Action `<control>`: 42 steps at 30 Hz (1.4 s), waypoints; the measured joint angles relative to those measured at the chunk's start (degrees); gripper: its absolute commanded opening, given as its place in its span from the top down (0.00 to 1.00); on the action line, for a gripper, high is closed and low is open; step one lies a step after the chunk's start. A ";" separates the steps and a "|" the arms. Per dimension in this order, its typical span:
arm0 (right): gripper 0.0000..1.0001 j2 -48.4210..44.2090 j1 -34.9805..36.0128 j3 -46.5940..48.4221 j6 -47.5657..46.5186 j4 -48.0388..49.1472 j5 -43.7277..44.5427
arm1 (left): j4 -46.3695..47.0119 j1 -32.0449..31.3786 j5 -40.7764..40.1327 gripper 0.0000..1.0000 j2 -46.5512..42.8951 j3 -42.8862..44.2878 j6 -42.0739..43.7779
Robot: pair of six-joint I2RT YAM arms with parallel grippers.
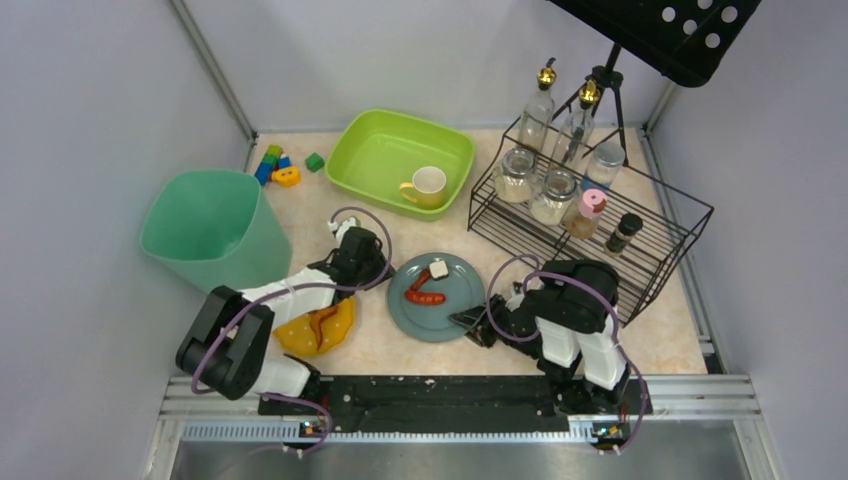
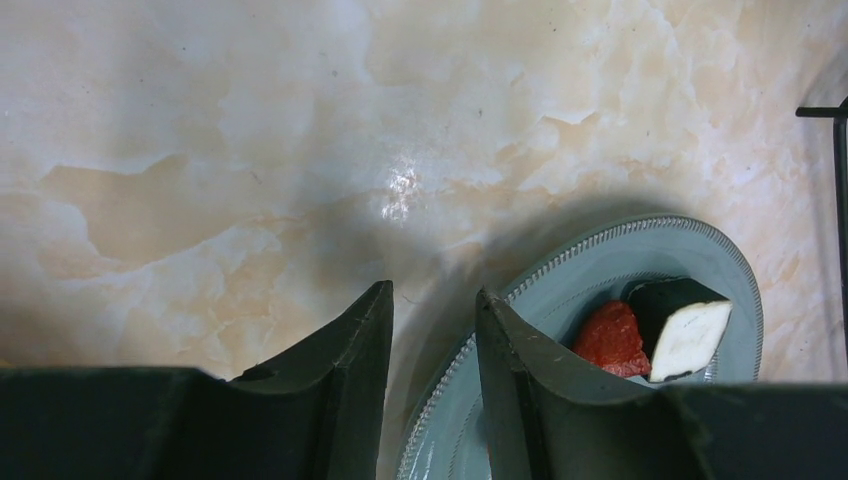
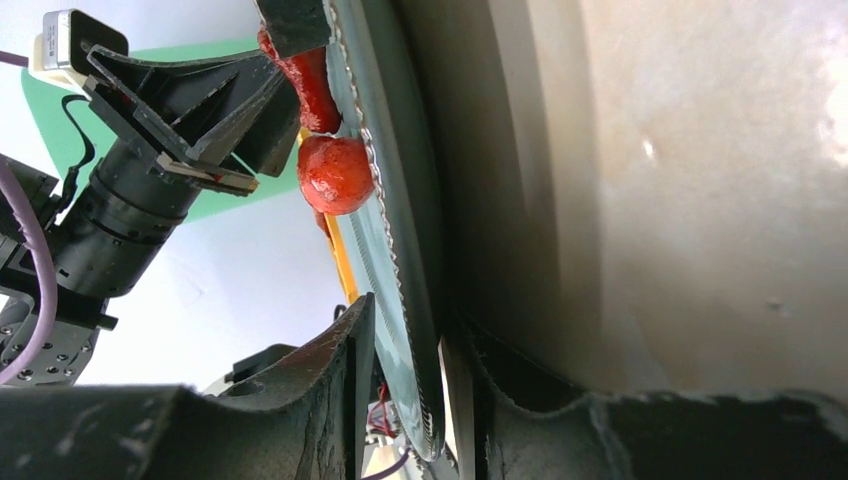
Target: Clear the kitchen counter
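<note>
The beige stone-patterned kitchen counter (image 1: 320, 205) carries a grey-blue plate (image 1: 445, 312) with a red sausage (image 1: 424, 297) and a white-and-dark food piece (image 1: 438, 268). My right gripper (image 1: 478, 325) is closing on the plate's near-right rim; in the right wrist view the rim (image 3: 400, 250) runs between its fingers (image 3: 345, 385) and the plate looks tilted up. My left gripper (image 1: 378, 268) is slightly open and empty at the plate's left rim. In the left wrist view (image 2: 432, 300) one finger (image 2: 505, 360) hangs over the rim (image 2: 600, 245).
A yellow plate (image 1: 330, 335) with a red scrap lies under my left arm. A green bin (image 1: 215, 228) stands at the left. A green tub (image 1: 385, 150) holds a yellow cup (image 1: 428, 186). Toy blocks (image 1: 278, 166) lie at the back left, and a wire rack (image 1: 650, 250) with jars stands at the right.
</note>
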 measured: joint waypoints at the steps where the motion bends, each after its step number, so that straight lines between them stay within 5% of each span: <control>1: 1.00 0.09 0.00 0.00 0.04 0.00 0.00 | -0.33 -0.02 0.00 0.59 -0.37 -0.09 0.07; 27: 1.00 -0.28 0.48 1.16 -2.10 -0.09 1.33 | -7.52 -1.14 5.55 0.59 -7.58 -2.27 1.38; 42: 1.00 -10.23 0.48 -1.31 -8.87 -8.28 2.29 | -22.95 -1.11 -0.46 0.33 -20.35 2.97 3.13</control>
